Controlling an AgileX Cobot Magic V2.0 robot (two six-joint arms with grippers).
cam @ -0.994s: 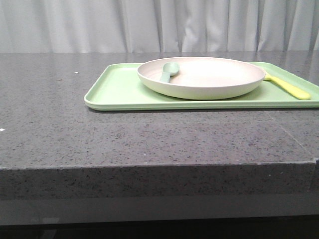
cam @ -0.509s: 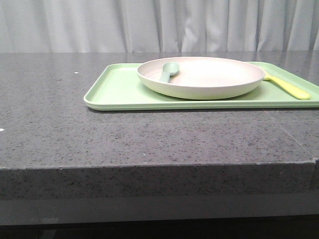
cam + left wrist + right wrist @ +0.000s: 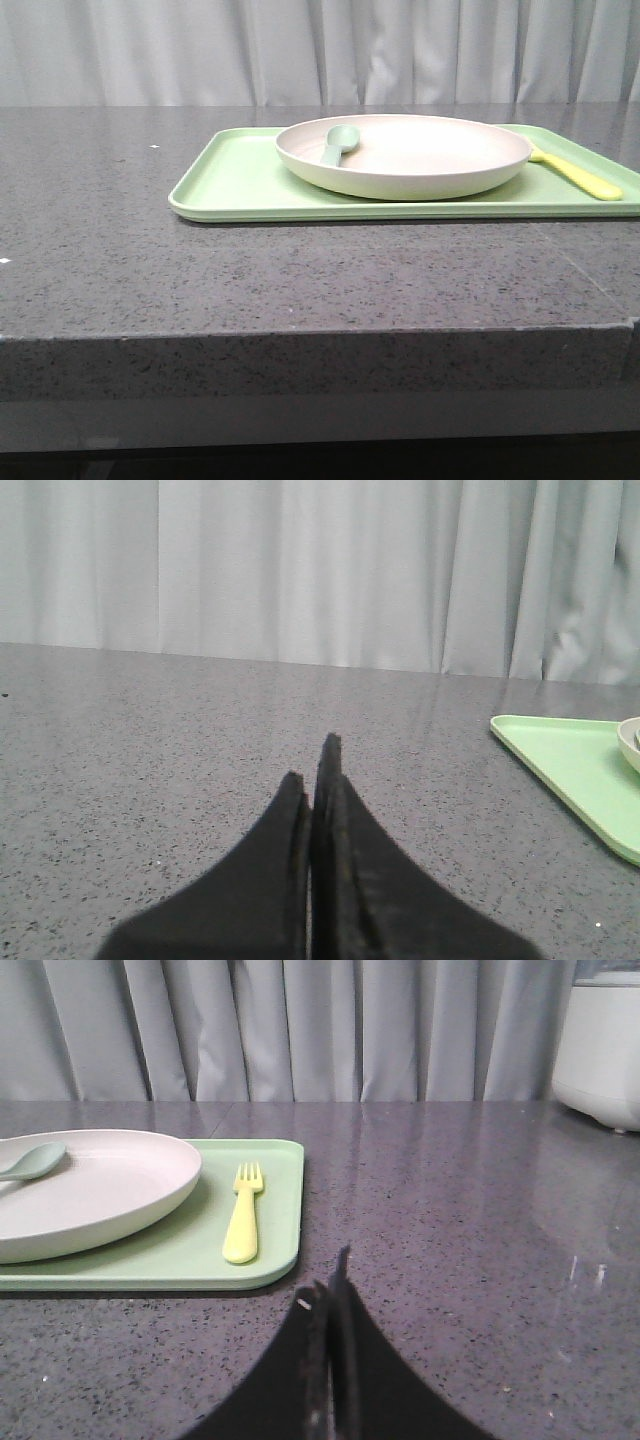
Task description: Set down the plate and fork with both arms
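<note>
Resting on tray (image 3: 240,180): off-white plate (image 3: 420,150), yellow fork (image 3: 242,1215).

Pale pinkish-beige plate (image 3: 405,152) on a light green tray (image 3: 235,185). Pale green spoon (image 3: 337,143) in the plate. Bright yellow fork (image 3: 243,1215). Dark grey speckled stone table (image 3: 250,270). Black grippers, left (image 3: 312,770) and right (image 3: 330,1280). Pale grey pleated curtain (image 3: 320,50).
</note>
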